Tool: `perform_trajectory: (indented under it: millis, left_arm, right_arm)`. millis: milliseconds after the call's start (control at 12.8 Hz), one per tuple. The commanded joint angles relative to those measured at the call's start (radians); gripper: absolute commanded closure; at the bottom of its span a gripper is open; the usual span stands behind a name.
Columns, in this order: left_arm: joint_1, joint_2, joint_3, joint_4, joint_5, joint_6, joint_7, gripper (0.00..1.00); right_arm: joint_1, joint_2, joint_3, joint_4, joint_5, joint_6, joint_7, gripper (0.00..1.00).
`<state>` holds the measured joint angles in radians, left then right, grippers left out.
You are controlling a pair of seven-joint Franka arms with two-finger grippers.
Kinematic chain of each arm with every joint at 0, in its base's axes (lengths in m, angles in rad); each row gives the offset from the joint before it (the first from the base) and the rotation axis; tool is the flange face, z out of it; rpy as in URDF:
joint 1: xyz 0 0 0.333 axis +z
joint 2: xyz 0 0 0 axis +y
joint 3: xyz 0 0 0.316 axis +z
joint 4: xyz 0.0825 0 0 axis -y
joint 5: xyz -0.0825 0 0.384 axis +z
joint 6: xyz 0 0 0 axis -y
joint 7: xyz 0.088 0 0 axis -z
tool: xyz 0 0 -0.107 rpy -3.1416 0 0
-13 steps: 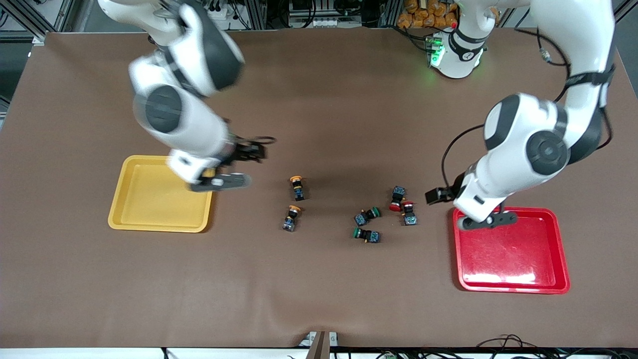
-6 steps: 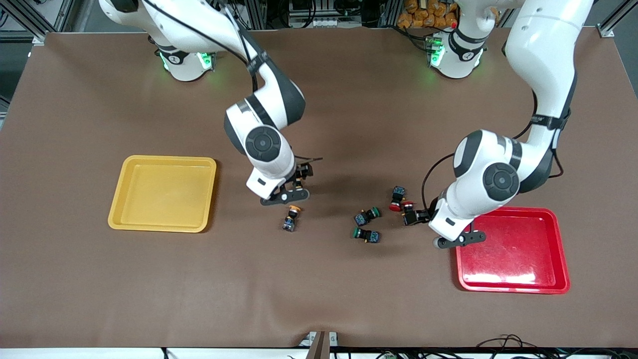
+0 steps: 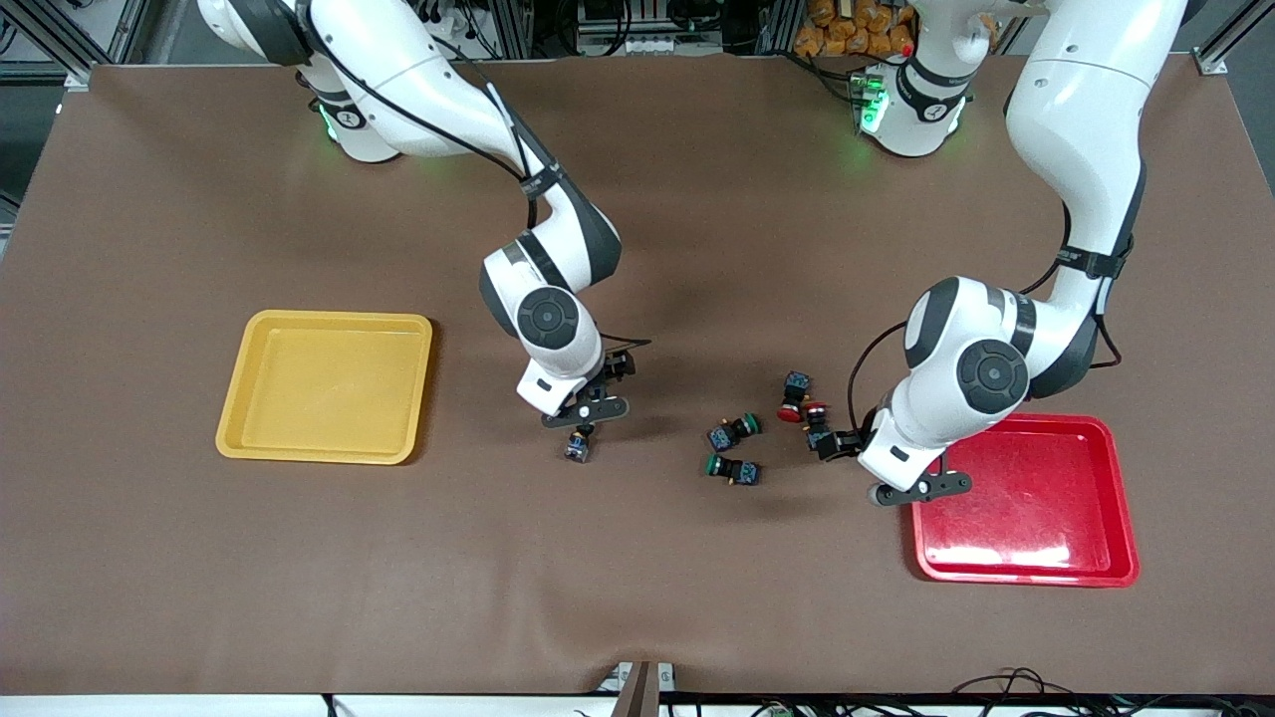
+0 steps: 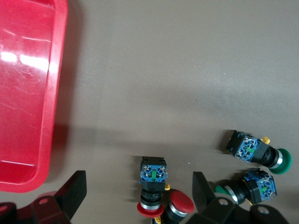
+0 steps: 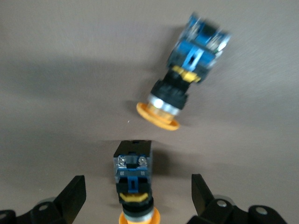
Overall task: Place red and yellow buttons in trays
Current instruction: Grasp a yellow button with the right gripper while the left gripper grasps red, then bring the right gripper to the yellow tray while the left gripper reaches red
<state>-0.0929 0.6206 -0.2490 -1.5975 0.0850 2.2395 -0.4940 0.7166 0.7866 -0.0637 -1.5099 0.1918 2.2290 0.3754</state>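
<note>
Second yellow button: the right wrist view's edge is cutting off its cap; in the front view the right arm is hiding it.
Red tray: running off the left wrist view.
Second red button: its body is lying past the frame's edge.

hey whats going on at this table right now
Two robot arms are sorting small push buttons into trays, and nothing is in a tray yet. The right gripper is open over the two yellow buttons, one of them between its fingers. The left gripper is open over the two red buttons, beside the empty red tray. The yellow tray is also empty. Two green buttons lie between the groups.
</note>
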Motion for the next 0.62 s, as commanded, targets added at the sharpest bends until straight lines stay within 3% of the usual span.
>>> perform_trajectory:
  millis: [0,78,156,234,312,546]
  left_arm:
    - [-0.021,0.024,-0.003,0.011,0.025,0.026,-0.031,0.0]
    - [-0.037,0.037,0.002,0.011,0.024,0.031,-0.031,0.0]
    - [-0.059,0.054,0.007,0.007,0.025,0.04,-0.032,0.0]
    - [-0.07,0.07,0.007,-0.013,0.024,0.058,-0.034,0.0]
    - [-0.071,0.073,0.007,-0.056,0.024,0.093,-0.041,0.0]
    - [-0.062,0.076,0.007,-0.159,0.033,0.189,-0.025,0.0]
  right_arm:
    - [0.007,0.017,0.002,-0.003,0.021,0.011,-0.018,0.0]
    - [0.007,0.019,0.004,-0.003,0.023,0.006,-0.016,0.03]
    - [0.009,0.019,0.004,-0.003,0.023,-0.003,-0.012,0.28]
    - [0.009,0.016,0.005,-0.003,0.024,-0.009,-0.009,0.92]
    - [0.0,0.016,0.011,-0.003,0.029,-0.011,-0.015,1.0]
    - [-0.003,0.01,0.013,-0.001,0.043,-0.031,-0.004,1.0]
